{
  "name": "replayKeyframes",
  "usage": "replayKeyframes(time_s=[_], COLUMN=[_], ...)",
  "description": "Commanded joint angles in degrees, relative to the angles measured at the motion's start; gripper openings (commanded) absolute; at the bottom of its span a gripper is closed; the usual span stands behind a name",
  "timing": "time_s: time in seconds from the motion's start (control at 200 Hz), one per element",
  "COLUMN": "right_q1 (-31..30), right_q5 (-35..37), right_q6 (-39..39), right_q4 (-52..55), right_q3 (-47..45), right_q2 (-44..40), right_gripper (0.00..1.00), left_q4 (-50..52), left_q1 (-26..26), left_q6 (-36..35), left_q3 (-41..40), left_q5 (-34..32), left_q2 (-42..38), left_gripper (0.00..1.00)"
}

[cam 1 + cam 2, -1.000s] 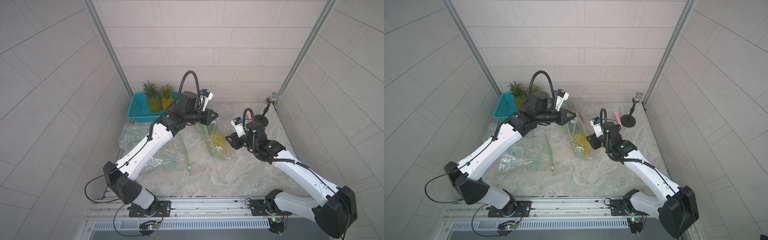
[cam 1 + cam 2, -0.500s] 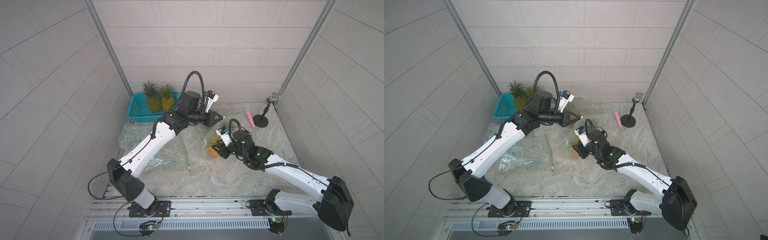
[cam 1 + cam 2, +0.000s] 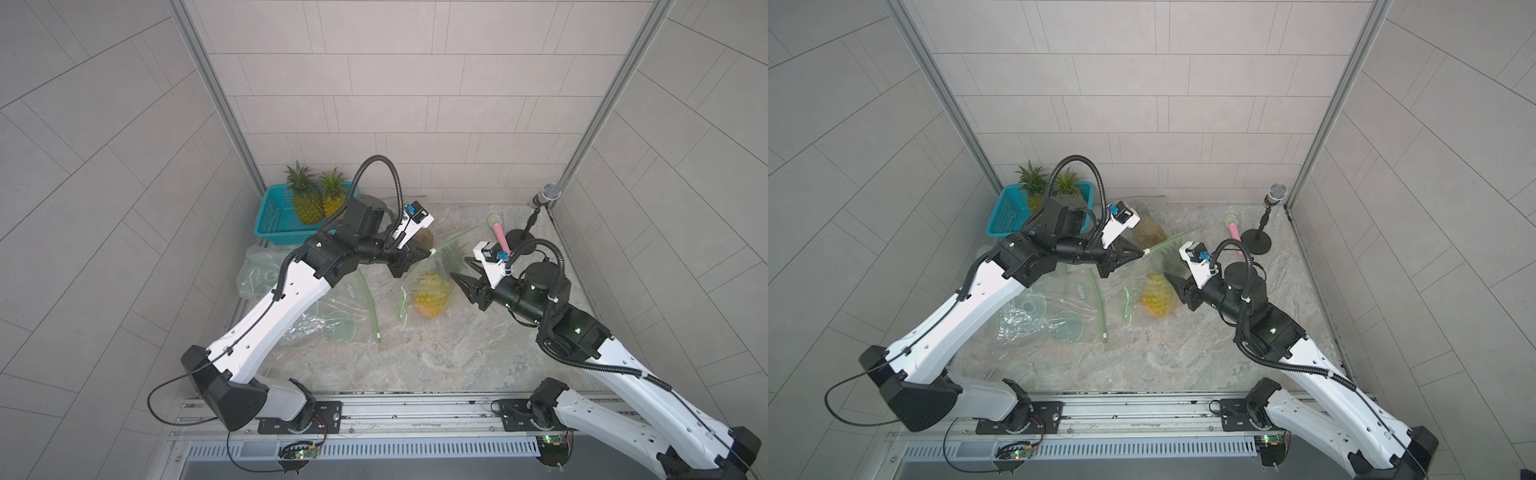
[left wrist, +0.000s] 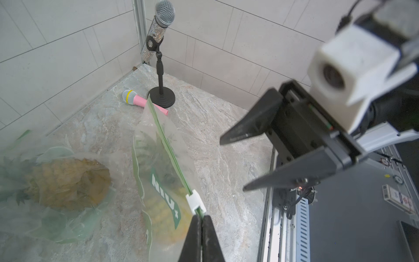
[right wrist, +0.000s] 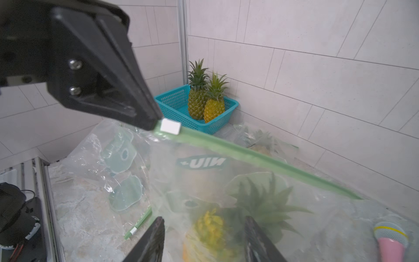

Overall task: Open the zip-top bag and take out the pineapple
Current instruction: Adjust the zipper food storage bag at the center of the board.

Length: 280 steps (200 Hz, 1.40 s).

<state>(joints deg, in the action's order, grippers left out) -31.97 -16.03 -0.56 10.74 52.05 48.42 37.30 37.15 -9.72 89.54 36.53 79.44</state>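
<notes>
Grip comes first: my left pincer (image 4: 200,219) is pressed fully together on the end of the green zip strip (image 4: 167,145), its tips touching the white slider (image 4: 195,202). The zip-top bag (image 4: 156,158) hangs from that pinch. The pineapple (image 3: 431,296) sits inside the bag, low beneath the slider. My right pincer (image 3: 459,268) is spread wide and holds nothing. It hovers lower than the slider, just beside the bag's film at the level of the fruit, and apart from it as far as I can tell.

Whether the seam beyond the slider is parted I cannot tell. I judge the step in hand to be the opening, so my right pincer should go up to the slider. If it bites where it points now, it would only catch film and fruit. I want to close squarely across the slider's two flat faces, then draw it straight along the strip, away from my left pincer, without twisting. My left must hold hard and not follow, so the strip is taut; the fruit's weight beneath the slider helps with that. Pulling off-line could jam the slider or tear the strip out of my left grip. Another bagged pineapple (image 4: 68,181) lies lower down, off to one side of the slider; I leave it alone.
</notes>
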Motion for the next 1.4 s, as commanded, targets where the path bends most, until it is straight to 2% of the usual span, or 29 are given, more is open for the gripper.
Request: replayKeyframes(time_s=[0.0, 0.15, 0.24, 0.495, 0.6, 0.881, 1.026, 1.086, 1.181, 1.241, 1.291, 1.396], right_q1=[6.56, 12.88, 13.67, 13.85, 13.85, 13.78, 13.77, 13.77, 13.78, 13.62, 13.22, 11.73], right_q5=[-10.79, -24.81, -28.3, -33.79, -35.82, -35.69, -33.78, -33.38, -32.93, -32.56, -31.59, -28.0], right_q6=[7.06, 15.01, 19.76, 36.84, 44.46, 54.69, 54.8, 54.31, 53.25, 51.48, 50.08, 47.4], right_q4=[7.67, 13.68, 16.98, 27.31, 35.78, 51.35, 51.68, 51.32, 50.28, 47.7, 45.32, 41.13], right_q3=[5.7, 13.81, 18.4, 28.95, 34.37, 45.36, 46.01, 46.1, 45.76, 44.31, 42.64, 38.78], right_q2=[3.47, 9.8, 14.44, 24.55, 28.64, 37.96, 39.77, 40.07, 39.38, 37.84, 35.88, 31.78], right_gripper=[0.58, 0.58, 0.57, 0.57, 0.57, 0.53, 0.44, 0.35, 0.13, 0.04, 0.0, 0.0], left_q4=[0.57, -1.36, -2.13, -4.67, -4.78, -5.13, -5.2, -5.22, -5.39, -5.69, -6.33, -7.7], left_q1=[0.28, 0.25, 0.29, 0.26, 0.23, 0.18, 0.18, 0.17, 0.17, 0.07, 0.04, 0.05], left_q6=[-7.19, -7.82, -7.79, -7.42, -7.5, -7.52, -7.53, -7.52, -7.31, -6.91, -6.05, -5.71], left_q3=[-2.92, -6.3, -7.58, -9.6, -9.81, -9.82, -10.17, -10.41, -10.86, -11.36, -12.13, -14.03], left_q5=[2.22, 1.46, 0.42, -0.89, -0.79, -1.08, -1.11, -1.23, -1.79, -2.56, -3.54, -4.56], left_q2=[-2.22, -4.29, -5.41, -7.24, -7.5, -7.98, -8.51, -8.67, -9.03, -9.48, -9.93, -11.37], left_gripper=[0.0, 0.0, 0.0, 0.0, 0.0, 0.0, 0.0, 0.0, 0.0, 0.0, 0.0, 0.0])
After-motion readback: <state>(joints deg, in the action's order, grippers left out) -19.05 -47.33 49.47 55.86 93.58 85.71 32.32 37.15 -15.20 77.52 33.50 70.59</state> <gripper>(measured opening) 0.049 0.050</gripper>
